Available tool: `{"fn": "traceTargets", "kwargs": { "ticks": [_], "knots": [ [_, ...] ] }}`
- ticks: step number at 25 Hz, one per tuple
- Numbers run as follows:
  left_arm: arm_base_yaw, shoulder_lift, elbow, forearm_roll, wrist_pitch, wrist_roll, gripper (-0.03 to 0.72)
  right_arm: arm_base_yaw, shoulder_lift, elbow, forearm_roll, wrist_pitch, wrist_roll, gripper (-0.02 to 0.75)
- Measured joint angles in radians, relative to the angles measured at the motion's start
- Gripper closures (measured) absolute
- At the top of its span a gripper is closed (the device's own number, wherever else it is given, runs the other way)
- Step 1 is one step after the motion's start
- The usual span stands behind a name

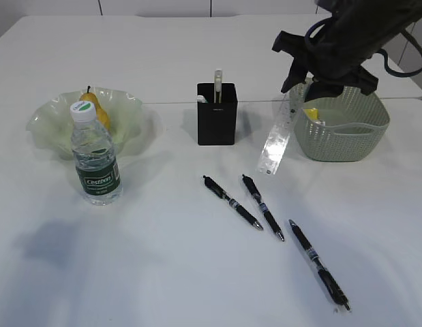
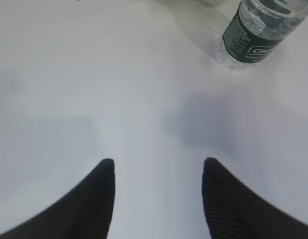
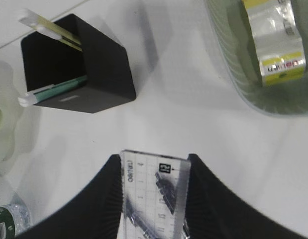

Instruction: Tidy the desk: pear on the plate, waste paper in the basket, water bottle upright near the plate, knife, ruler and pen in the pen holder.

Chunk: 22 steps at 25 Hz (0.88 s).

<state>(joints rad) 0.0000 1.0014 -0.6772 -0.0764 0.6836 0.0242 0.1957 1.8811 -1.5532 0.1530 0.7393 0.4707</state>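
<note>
My right gripper (image 3: pixel 153 164) is shut on the clear ruler (image 3: pixel 154 194), which hangs in the air (image 1: pixel 279 143) between the black pen holder (image 1: pixel 217 114) and the sage-green basket (image 1: pixel 343 129). The holder (image 3: pixel 76 64) has a white knife-like tool in it. The waste paper (image 3: pixel 273 45) lies in the basket. The yellow pear (image 1: pixel 95 107) sits on the ruffled plate (image 1: pixel 50 122). The water bottle (image 1: pixel 95 155) stands upright in front of the plate. Three black pens (image 1: pixel 232 202) lie on the desk (image 1: pixel 163 259). My left gripper (image 2: pixel 157 162) is open and empty over bare desk, the bottle (image 2: pixel 258 35) beyond it.
The three pens lie slantwise in front of the holder: left one, middle one (image 1: pixel 262 206), right one (image 1: pixel 318 264). The right arm (image 1: pixel 347 41) hangs over the basket. The desk's far edge runs behind the holder.
</note>
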Motion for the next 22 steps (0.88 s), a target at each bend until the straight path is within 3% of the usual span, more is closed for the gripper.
{"fn": "traceTargets", "kwargs": {
  "ticks": [7,22],
  "knots": [
    [0.001,0.000,0.000,0.000,0.000,0.000,0.294,0.000,0.000,-0.025,0.000,-0.117,-0.174,0.465],
    [0.001,0.000,0.000,0.000,0.002,0.000,0.294,0.000,0.000,-0.026,0.013,-0.546,-0.373,0.465]
  ]
}}
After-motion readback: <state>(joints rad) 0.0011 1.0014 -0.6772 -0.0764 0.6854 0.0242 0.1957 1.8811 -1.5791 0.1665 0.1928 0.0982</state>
